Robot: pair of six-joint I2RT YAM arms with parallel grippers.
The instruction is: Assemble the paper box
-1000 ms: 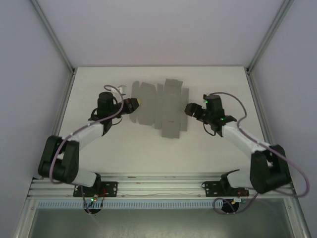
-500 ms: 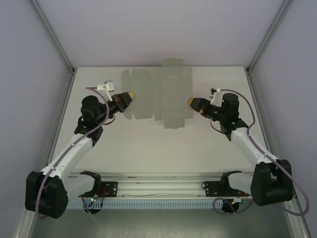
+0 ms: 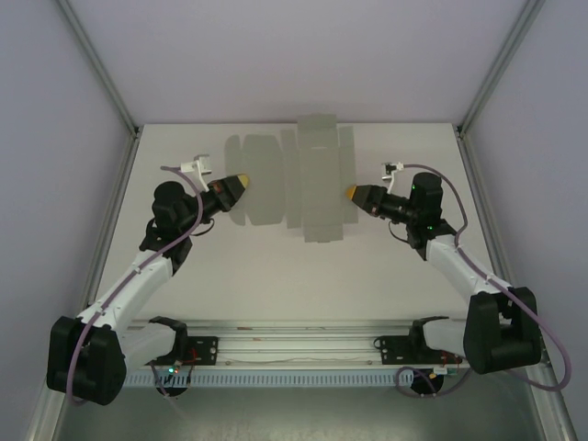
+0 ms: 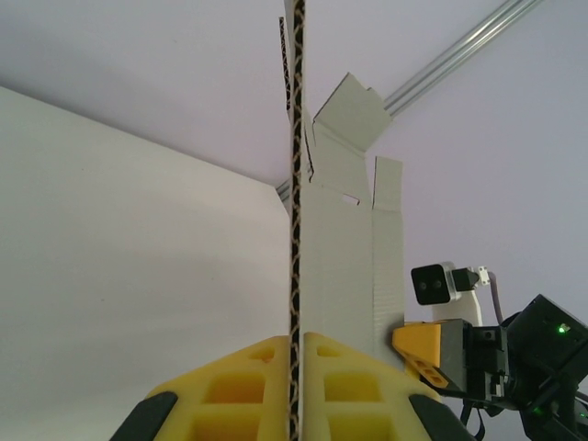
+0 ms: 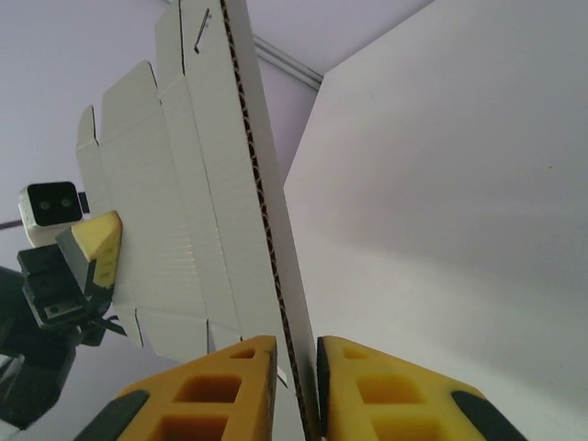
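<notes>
While the left gripper (image 3: 241, 178) pinches one side edge of the paper box (image 3: 308, 184) and the right gripper (image 3: 351, 192) has its jaws drawn in narrow on the opposite edge, the task looks to be at its opening step: the box is no box yet but a flat die-cut sheet of grey card, flaps and tabs unfolded. In the top view it sits in the upper middle of the frame, stretched between the two sets of yellow fingertips and apparently lifted off the white table (image 3: 276, 276), its far flaps reaching up past the table's back edge. The left wrist view shows the card edge-on, running up the centre of the frame with both pads tight against it. In the right wrist view the corrugated edge runs from the bottom centre up towards the top left, with a pad close on either side and no clear gap. No crease is formed, so nearly all the work lies ahead. The next move likely calls for steadying the sheet with one gripper while the other folds a side panel up along its score line.
</notes>
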